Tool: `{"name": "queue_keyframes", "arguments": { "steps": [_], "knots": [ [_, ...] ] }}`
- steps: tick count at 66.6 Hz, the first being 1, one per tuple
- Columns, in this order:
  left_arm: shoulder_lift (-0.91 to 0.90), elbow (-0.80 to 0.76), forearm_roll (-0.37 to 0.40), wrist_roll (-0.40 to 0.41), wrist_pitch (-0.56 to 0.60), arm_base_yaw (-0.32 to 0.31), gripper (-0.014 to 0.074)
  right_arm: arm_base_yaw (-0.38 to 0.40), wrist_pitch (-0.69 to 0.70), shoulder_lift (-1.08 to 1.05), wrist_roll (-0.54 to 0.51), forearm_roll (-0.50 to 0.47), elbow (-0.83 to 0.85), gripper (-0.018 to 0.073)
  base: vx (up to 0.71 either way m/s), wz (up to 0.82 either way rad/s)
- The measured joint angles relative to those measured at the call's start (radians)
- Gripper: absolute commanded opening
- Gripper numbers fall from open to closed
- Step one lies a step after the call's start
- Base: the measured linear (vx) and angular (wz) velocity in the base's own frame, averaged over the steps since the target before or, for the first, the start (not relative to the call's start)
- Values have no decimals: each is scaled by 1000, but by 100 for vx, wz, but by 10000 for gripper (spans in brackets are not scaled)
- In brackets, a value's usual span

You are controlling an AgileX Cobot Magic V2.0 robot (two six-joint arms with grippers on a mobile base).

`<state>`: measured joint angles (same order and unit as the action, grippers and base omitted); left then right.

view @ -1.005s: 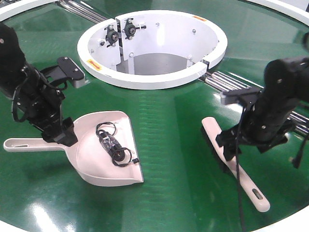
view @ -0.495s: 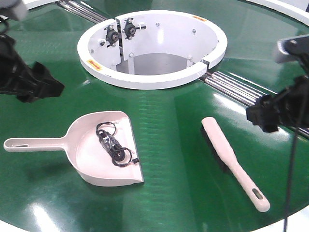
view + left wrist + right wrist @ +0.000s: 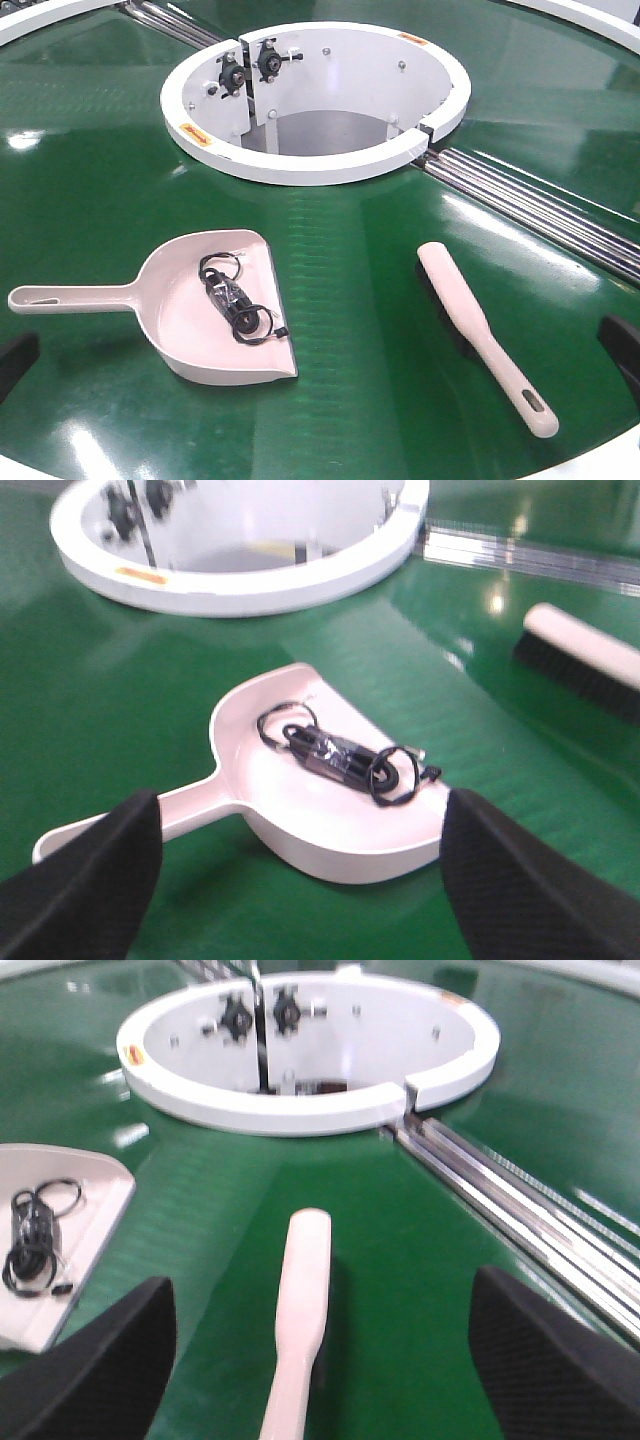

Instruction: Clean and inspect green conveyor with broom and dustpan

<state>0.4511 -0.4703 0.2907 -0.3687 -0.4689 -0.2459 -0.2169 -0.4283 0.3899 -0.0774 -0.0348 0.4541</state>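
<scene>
Change: both arms, seen half a second ago above the belt at 9 and 3 o'clock, have been withdrawn; only dark slivers are left at the front view's lower side edges.
Green conveyor (image 3: 360, 300): glossy dark-green belt is seen filling the front view, with lamp glare at 7 o'clock.
White ring hub (image 3: 300, 160): set at 12 o'clock on the belt, open at its centre.
Chrome rails (image 3: 540, 205): shown running from the hub toward 4 o'clock.
Dustpan (image 3: 185, 315): laid flat on the belt at 8 o'clock, handle pointed to 9 o'clock, flat lip turned toward the belt's centre.
Black cord bundle (image 3: 235, 300): a coiled black cable is seen lying inside the dustpan, near its lip.
Broom (image 3: 480, 335): laid bristles-down on the belt at 4 o'clock, well apart from the dustpan, hang-hole end aimed at 5 o'clock.
Left gripper (image 3: 300, 880): fingers are held wide apart in the left wrist view, framing the dustpan without touching it; nothing is gripped.
Right gripper (image 3: 320, 1360): fingers are spread wide in the right wrist view, the broom lying between them untouched; nothing is held.
Contact: neither tool is touched by either gripper.
</scene>
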Motion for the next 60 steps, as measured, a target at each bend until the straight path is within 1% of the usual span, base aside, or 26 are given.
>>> {"name": "queue_keyframes", "arguments": {
  "steps": [5, 11, 18, 22, 25, 27, 28, 29, 30, 31, 34, 35, 60],
  "knots": [
    [-124, 92, 7, 11, 45, 0, 540, 0, 69, -122, 2, -8, -74, 564, 0, 0],
    [-239, 157, 8, 14, 60, 0, 540, 0, 115, -234, 3, -20, -153, 564, 0, 0],
    [-304, 185, 8, 14, 69, 0, 533, 0, 124, -311, 3, -24, -218, 558, 0, 0],
    [-315, 188, 8, 14, 70, 0, 496, 0, 140, -323, 3, -25, -245, 513, 0, 0],
    [-315, 188, 8, 14, 69, 0, 428, 0, 153, -323, 3, -25, -253, 440, 0, 0],
    [-315, 188, 8, 14, 68, 0, 355, 0, 164, -323, 3, -25, -255, 365, 0, 0],
    [-315, 188, 8, 14, 68, 0, 302, 0, 170, -323, 3, -25, -256, 330, 0, 0],
    [-315, 188, 8, 14, 68, 0, 244, 0, 176, -323, 3, -26, -256, 275, 0, 0],
    [-315, 188, 8, 14, 68, 0, 204, 0, 185, -323, 3, -26, -256, 237, 0, 0],
    [-315, 188, 8, 14, 68, 0, 161, 0, 193, -323, 3, -26, -256, 178, 0, 0],
    [-315, 188, 8, 14, 67, 0, -4, 0, 217, -323, 3, -26, -256, 41, 0, 0],
    [-315, 188, 8, 14, 67, 0, -8, 0, 226, -323, 3, -26, -256, -15, 0, 0],
    [-315, 188, 8, 14, 88, 0, -8, 0, 247, -323, 3, -27, -256, -8, 0, 0]
  ]
}}
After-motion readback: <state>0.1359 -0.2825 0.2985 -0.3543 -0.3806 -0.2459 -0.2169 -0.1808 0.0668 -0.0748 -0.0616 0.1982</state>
